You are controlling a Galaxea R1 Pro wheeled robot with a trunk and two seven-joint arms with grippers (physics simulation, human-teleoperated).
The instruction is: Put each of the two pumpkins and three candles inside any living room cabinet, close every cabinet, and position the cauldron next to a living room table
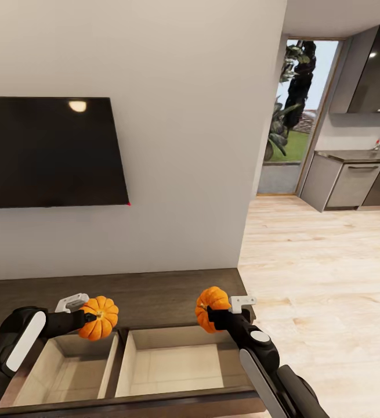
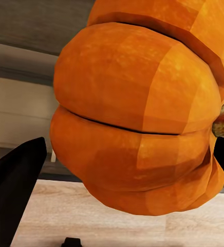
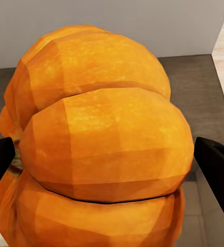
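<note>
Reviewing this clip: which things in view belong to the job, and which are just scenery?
Job:
- round ribbed orange pumpkin in the left gripper
- second orange pumpkin in the right gripper
- long dark-brown wood cabinet, two pale drawers open below

Scenery:
- black wall-mounted TV
- grey kitchen cupboards
- light wood plank floor

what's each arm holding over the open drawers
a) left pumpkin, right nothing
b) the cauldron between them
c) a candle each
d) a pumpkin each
d: the left gripper holds one pumpkin and the right gripper holds the other pumpkin, both above the cabinet with its two drawers pulled open.
</note>
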